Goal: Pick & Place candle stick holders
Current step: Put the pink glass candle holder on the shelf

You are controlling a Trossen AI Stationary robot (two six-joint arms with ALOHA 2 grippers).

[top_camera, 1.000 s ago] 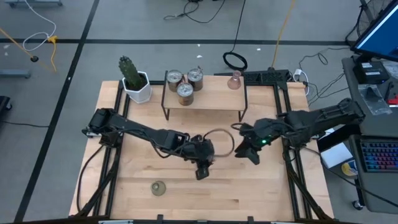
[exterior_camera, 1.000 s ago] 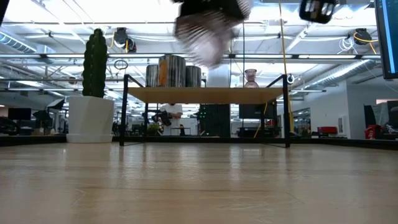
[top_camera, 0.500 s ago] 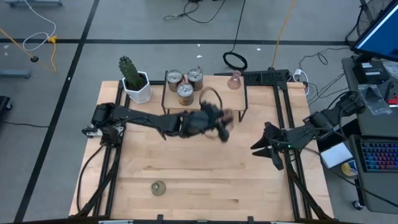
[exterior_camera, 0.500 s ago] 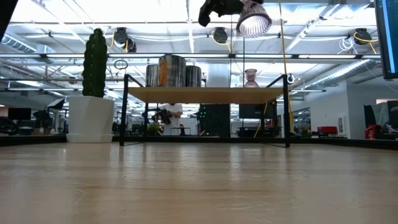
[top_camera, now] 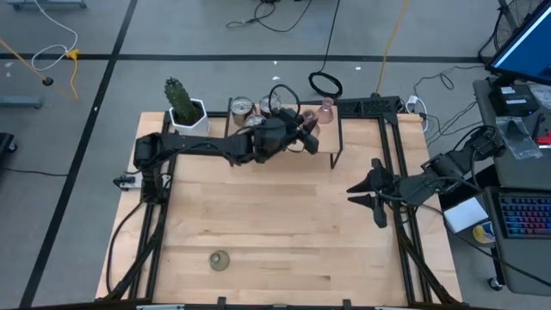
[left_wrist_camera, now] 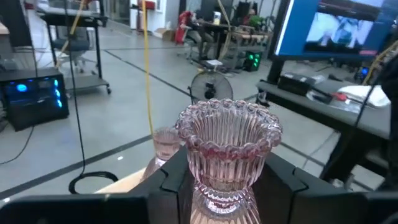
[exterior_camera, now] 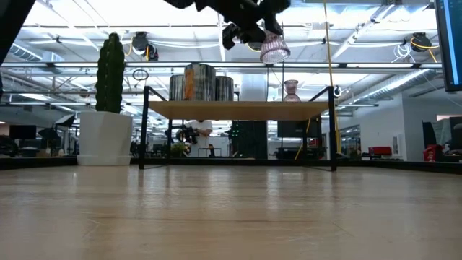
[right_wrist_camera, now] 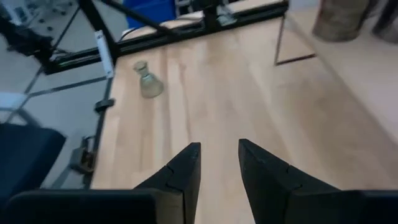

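My left gripper (top_camera: 303, 138) is shut on a pink ribbed glass candle stick holder (left_wrist_camera: 229, 146), held high over the right part of the small raised shelf (exterior_camera: 238, 110). The holder (exterior_camera: 274, 47) hangs well above the shelf top. A second pink holder (top_camera: 325, 110) stands on the shelf's far right corner. Silvery round holders (exterior_camera: 198, 81) stand on the shelf's left part, partly hidden by my left arm in the high view. An olive-green holder (top_camera: 219, 259) stands on the table near the front left. My right gripper (top_camera: 366, 198) is open by the right edge, holding nothing. My left gripper pinches the pink holder's narrow lower part (left_wrist_camera: 219, 200) between its two fingers. The fingers lie level, coming from the table's left. The holder's flared, scalloped rim (left_wrist_camera: 229, 121) stands free beyond the fingers. The holder is lifted clear, high above the shelf.
A green cactus in a white pot (top_camera: 182, 105) stands at the table's far left corner, beside the shelf. The shelf's black legs (exterior_camera: 333, 130) stand on the table's far part. Black rails (top_camera: 405, 241) run along the table's sides.
My left gripper has swung from the middle of the table toward the far edge and up, over the shelf, tipping from pointing down to level with the pink holder in it. My right gripper has drawn back toward the table's right edge.
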